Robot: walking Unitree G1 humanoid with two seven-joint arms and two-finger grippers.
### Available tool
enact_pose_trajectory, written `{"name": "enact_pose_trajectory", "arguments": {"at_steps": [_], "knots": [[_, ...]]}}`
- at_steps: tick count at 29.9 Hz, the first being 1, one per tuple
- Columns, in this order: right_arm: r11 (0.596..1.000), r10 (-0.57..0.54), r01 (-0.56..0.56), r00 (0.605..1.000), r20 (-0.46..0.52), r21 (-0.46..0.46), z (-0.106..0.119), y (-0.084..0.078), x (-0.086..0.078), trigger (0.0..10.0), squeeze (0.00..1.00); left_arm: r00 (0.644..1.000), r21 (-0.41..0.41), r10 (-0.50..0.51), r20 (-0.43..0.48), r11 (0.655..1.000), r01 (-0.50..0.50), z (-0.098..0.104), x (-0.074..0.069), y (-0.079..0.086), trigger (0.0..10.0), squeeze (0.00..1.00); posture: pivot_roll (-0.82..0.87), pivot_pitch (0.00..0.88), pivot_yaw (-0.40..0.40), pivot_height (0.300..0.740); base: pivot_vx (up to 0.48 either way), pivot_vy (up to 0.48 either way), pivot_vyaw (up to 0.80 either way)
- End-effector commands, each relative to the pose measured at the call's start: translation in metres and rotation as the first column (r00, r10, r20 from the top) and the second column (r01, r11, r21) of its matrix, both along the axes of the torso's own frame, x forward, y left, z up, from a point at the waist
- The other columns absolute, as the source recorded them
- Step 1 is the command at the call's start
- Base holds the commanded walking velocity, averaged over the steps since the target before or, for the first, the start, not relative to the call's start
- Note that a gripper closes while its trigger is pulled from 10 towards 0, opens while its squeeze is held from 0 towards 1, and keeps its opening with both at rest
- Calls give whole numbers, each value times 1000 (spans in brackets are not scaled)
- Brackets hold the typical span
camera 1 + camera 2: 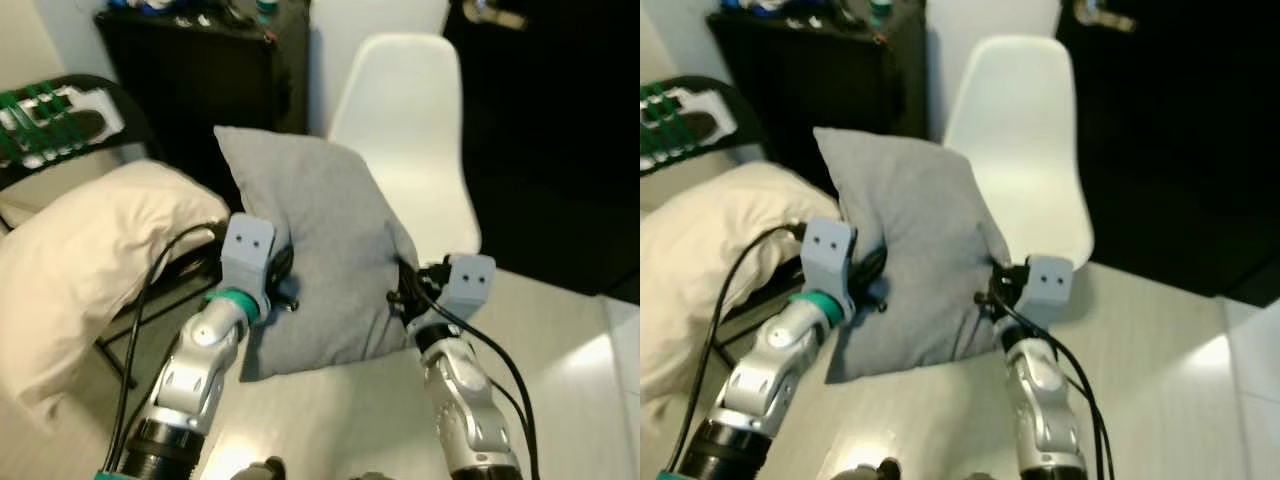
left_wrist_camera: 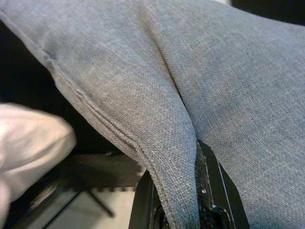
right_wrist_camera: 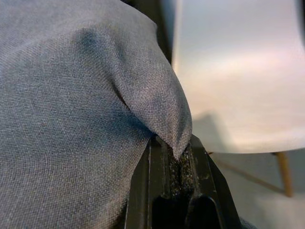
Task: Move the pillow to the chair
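A grey square pillow (image 1: pixel 320 250) hangs in the air between my two arms, just in front of a white plastic chair (image 1: pixel 405 130). My left gripper (image 1: pixel 283 283) is shut on the pillow's left edge; the fabric fold is pinched between its black fingers (image 2: pixel 209 191). At the pillow's right edge my right gripper (image 1: pixel 403 292) is shut on a corner of the cloth, seen between its fingers (image 3: pixel 143 191). The pillow (image 1: pixel 910 260) covers part of the chair's seat (image 3: pixel 248 86) from my head view.
A cream cushion (image 1: pixel 90 260) lies on a black-framed seat at my left. A dark cabinet (image 1: pixel 200 70) stands behind the pillow, left of the chair. A dark door stands to the right of the chair. Pale floor (image 1: pixel 560 380) spreads at the lower right.
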State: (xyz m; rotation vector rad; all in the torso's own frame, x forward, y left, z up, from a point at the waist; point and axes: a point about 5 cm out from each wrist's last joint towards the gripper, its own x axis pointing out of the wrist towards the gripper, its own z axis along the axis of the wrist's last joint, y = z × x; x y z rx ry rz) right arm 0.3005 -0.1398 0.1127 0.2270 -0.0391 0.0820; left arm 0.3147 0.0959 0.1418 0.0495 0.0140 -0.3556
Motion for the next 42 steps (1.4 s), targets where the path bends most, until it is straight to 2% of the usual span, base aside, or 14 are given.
{"name": "enact_pose_trajectory", "arguments": {"at_steps": [1,8,19,28,32,37,42], "knots": [[1000,-13,13,999,35,2,5,-3,-1,10000,0,1000,2,-3,30,1000,3,2,-3,-1,10000,0,68,33,70,740,0,0,0],[1000,-9,9,999,34,-4,4,-3,-2,10000,0,1000,-8,10,21,1000,-9,0,-4,1,10000,0,70,30,65,740,0,0,0],[1000,7,-7,1000,21,-20,1,-3,-1,10000,0,996,-61,88,15,994,-87,-4,-4,15,10000,0,72,24,36,740,0,0,0],[1000,22,-22,1000,3,-23,-4,-1,0,10000,0,995,-85,102,9,991,-101,-6,-4,17,10000,0,75,24,32,740,0,-476,0],[999,26,-26,1000,-11,-21,-7,0,-1,10000,0,992,-116,122,-32,985,-125,-8,-1,21,10000,0,75,24,32,740,0,0,0],[999,24,-25,1000,-17,-23,-8,-2,-1,10000,0,995,-89,96,-4,991,-96,-1,3,23,10000,0,77,26,33,740,0,0,0],[999,20,-20,1000,-23,-25,-10,-4,-1,10000,0,996,-66,87,0,994,-87,-3,5,22,10000,0,77,26,33,740,0,0,0]]}}
